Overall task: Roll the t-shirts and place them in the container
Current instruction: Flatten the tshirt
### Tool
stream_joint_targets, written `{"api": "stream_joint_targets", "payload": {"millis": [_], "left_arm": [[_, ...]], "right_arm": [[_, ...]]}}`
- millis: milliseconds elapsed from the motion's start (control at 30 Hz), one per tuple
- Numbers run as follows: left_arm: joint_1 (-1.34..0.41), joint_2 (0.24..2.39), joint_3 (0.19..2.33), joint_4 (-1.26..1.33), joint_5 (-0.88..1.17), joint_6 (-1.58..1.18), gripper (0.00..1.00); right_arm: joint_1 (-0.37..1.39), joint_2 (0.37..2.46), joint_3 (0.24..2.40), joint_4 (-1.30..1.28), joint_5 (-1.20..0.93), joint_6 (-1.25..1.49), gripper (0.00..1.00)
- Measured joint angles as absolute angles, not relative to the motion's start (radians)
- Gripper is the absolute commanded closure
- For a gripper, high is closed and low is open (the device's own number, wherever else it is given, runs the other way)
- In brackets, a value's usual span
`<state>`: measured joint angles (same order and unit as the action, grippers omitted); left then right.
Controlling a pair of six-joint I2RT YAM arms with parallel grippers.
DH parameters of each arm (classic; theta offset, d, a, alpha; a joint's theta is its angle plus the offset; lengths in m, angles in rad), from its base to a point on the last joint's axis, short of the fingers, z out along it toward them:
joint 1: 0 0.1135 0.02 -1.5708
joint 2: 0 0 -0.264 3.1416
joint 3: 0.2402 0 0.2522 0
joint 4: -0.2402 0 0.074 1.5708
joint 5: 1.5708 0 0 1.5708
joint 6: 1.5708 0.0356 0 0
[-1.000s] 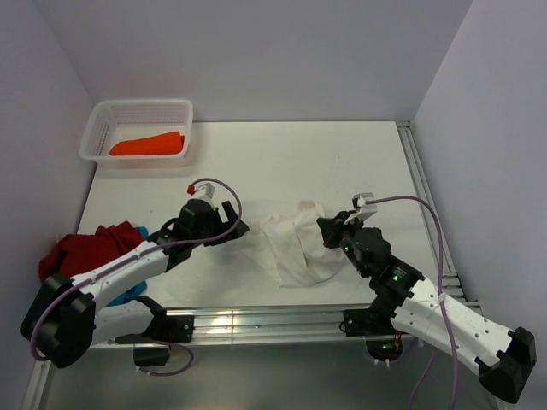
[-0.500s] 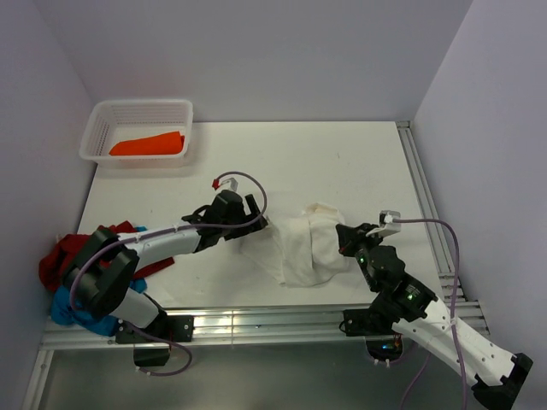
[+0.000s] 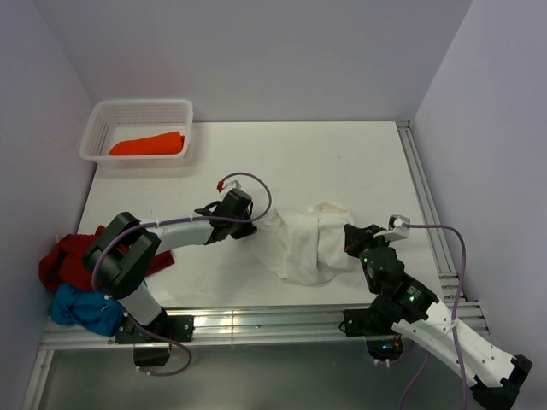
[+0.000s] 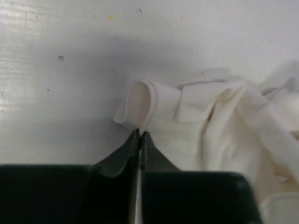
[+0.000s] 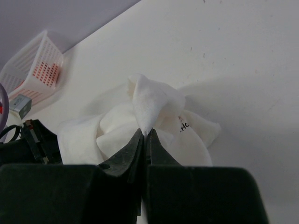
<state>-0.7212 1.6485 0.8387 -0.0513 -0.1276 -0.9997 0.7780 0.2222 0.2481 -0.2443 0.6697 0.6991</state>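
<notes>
On the middle of the white table [image 3: 333, 162] lies the white t-shirt [image 3: 301, 249], all bunched up in a soft heap with lots of folds. The left gripper [image 3: 249, 224] sits at the left edge of this heap, and its arm lies low across the table. Seen from the left wrist, its two black fingers [image 4: 117, 158] are pressed together. Their tips pinch the edge of the white cloth, right under a little curled opening that looks like a sleeve end. The right gripper [image 3: 349, 239] is at the right side of the same heap. Seen from the right wrist, its fingers are pressed together too, and they clamp a pointy bit of the cloth that stands up like a small hill. Some small black letters [image 5: 182, 125] show on the cloth just to the right of that pinch, but they are too small to read. So both grippers hold the white t-shirt, one on each side, and most of it rests on the table between them. Far off in the back left corner of the table stands a white plastic basket [image 3: 137, 104] with many little holes. An orange t-shirt [image 3: 147, 145] lies inside it. By the near left edge of the table, next to the base of the left arm, there is a dark red t-shirt [image 3: 61, 260] in a lump. A blue t-shirt [image 3: 81, 309] is touching it on the near side.
</notes>
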Motion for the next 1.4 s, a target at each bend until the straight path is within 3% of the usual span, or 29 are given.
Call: {"api": "stream_joint_targets", "payload": {"millis": [300, 700, 900, 1400], "left_arm": [[-0.706, 1.514, 0.852, -0.215, -0.151, -0.969, 1.00], [-0.454, 1.014, 1.185, -0.561, -0.182, -0.848, 1.00], [-0.448, 0.989, 1.359, -0.711, -0.200, -0.810, 1.00], [-0.447, 0.899, 1.535, -0.956, -0.295, -0.765, 1.00]], "right_arm": [[0.778, 0.249, 0.293, -0.299, 0.714, 0.728, 1.00], [0.768, 0.440, 0.739, -0.355, 0.687, 0.670, 1.00], [0.756, 0.575, 0.897, -0.399, 0.636, 0.639, 1.00], [0.754, 0.586, 1.113, -0.550, 0.406, 0.588, 1.00]]}}
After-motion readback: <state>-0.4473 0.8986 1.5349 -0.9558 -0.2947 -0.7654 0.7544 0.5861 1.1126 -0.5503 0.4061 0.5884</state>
